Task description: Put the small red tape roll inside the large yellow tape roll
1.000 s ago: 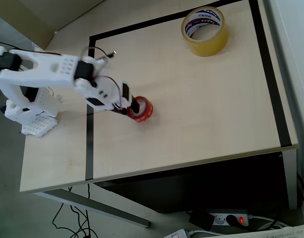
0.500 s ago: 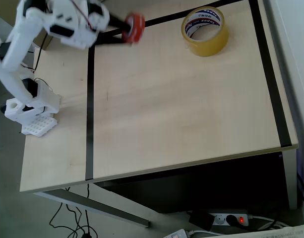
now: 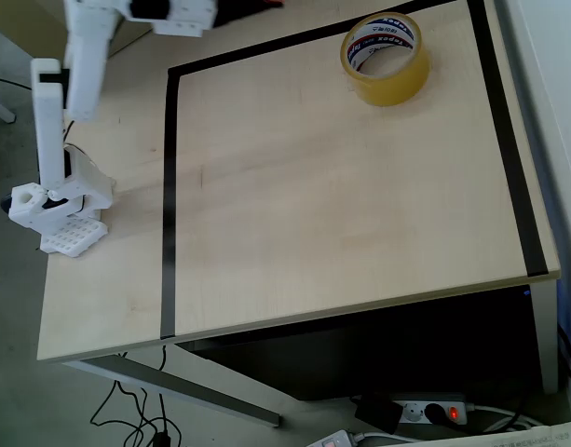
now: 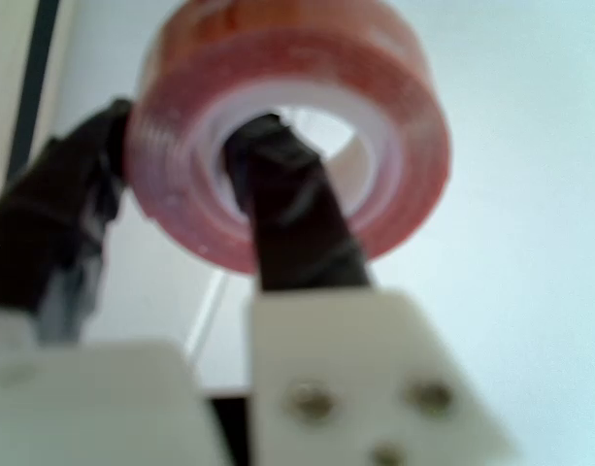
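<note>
My pincer grips the small red tape roll, one finger through its core, high above the counter and well away from the large yellow tape roll. Swinging fast could shake it loose.

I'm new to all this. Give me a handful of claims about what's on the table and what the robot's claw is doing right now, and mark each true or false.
1. The gripper holds the small red tape roll, one finger through its hole and one outside its wall. True.
2. The large yellow tape roll lies flat near the table's far right corner in the overhead view. True.
3. The red roll already sits inside the yellow roll. False: the yellow roll's hole is empty, and the red roll is in the gripper.
4. The yellow roll's inner core is plain brown cardboard. False: it is white with red and blue print.
5. Black tape lines mark the tabletop. True.
</note>
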### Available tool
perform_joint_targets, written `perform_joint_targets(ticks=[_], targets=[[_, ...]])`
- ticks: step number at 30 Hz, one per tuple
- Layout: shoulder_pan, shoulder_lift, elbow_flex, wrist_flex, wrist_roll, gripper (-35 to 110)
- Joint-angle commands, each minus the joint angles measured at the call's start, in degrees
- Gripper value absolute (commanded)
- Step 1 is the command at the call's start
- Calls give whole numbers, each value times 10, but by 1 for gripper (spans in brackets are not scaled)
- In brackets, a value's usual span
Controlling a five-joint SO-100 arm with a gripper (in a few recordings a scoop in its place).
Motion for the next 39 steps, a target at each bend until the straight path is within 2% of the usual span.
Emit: perform_joint_targets(ticks=[1,17,23,33,35,39], targets=[[-14,-15,-59,-36,-8,0],[-11,-163,-105,-26,-8,0],[2,-177,-105,2,-8,17],[10,-170,-106,26,-9,20],[12,-158,-106,42,-11,20],[24,-105,-105,115,-16,0]])
